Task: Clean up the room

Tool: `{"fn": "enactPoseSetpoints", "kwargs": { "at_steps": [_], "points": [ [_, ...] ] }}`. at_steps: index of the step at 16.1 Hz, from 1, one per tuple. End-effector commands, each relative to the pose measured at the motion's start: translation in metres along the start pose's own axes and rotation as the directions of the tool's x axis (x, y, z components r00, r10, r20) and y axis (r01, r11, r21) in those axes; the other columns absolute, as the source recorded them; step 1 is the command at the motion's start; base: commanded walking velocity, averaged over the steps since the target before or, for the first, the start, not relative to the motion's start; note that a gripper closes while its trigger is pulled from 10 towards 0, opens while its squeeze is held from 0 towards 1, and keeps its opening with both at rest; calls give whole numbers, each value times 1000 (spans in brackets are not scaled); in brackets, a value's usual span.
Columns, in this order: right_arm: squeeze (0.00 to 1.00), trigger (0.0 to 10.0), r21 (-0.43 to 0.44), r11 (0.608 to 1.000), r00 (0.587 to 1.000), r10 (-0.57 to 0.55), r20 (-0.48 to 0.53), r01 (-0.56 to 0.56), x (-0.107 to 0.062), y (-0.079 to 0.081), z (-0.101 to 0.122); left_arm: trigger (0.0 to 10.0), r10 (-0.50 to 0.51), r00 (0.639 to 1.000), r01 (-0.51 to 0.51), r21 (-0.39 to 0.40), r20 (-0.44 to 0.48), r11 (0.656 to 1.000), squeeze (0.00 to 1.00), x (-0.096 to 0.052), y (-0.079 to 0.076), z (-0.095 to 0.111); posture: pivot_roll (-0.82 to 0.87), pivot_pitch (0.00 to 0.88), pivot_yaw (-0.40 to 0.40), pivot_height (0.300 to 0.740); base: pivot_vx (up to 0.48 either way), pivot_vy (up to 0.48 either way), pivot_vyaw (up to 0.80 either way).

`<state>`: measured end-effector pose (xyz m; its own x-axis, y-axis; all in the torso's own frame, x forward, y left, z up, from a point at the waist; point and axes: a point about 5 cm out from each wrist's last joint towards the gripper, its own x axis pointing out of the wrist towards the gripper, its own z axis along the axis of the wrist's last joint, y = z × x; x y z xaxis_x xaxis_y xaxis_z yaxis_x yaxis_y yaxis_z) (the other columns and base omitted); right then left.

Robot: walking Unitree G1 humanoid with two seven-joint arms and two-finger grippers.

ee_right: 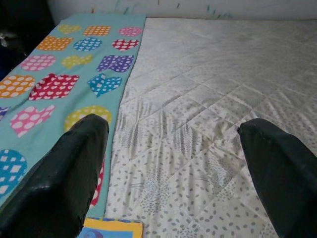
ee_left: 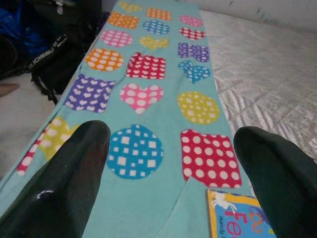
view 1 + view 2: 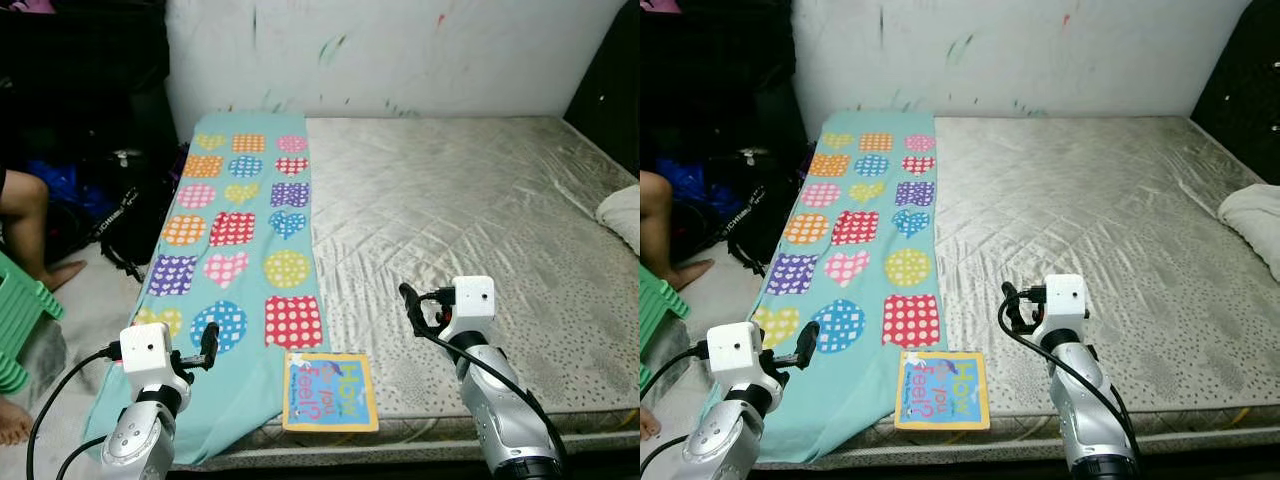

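Observation:
A teal blanket (image 3: 240, 250) with coloured dotted shapes lies along the left side of a bare quilted mattress (image 3: 470, 220), its near end hanging over the edge. A children's book (image 3: 330, 392) with a yellow border rests at the mattress's front edge, partly on the blanket. My left gripper (image 3: 207, 345) hovers open above the blanket's near end, left of the book; its fingers (image 2: 74, 183) frame the blanket and the book's corner (image 2: 237, 218). My right gripper (image 3: 412, 308) stands open over the mattress, just right of and beyond the book. Neither holds anything.
A black bag (image 3: 130, 210) and dark clutter sit on the floor left of the bed. A person's leg (image 3: 30, 225) and foot rest beside a green plastic stool (image 3: 22, 315). A white pillow (image 3: 622, 215) lies at the mattress's right edge. A marked white wall (image 3: 400, 50) stands behind.

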<state>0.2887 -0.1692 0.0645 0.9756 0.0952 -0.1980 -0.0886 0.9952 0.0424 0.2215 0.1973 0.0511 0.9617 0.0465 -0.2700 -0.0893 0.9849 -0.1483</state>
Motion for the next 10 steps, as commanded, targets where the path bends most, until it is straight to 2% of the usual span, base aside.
{"fn": "enactPoseSetpoints", "kwargs": {
  "at_steps": [1,5,10],
  "points": [
    [0,10000,5,1000,1000,6,9,-6,-1,0,3,10000,4,1000,-4,1,-17,1000,0,0,2,-3,-70,12,-29,653,0,0,0],
    [0,10000,7,1000,1000,8,15,-8,0,1,4,10000,4,1000,-4,-1,-15,1000,0,1,1,-2,-70,10,-29,603,0,0,0],
    [0,10000,-5,1000,1000,22,20,-22,3,1,6,10000,17,1000,-17,4,-9,1000,0,2,1,-1,-69,9,-29,603,0,0,0]
  ]
}}
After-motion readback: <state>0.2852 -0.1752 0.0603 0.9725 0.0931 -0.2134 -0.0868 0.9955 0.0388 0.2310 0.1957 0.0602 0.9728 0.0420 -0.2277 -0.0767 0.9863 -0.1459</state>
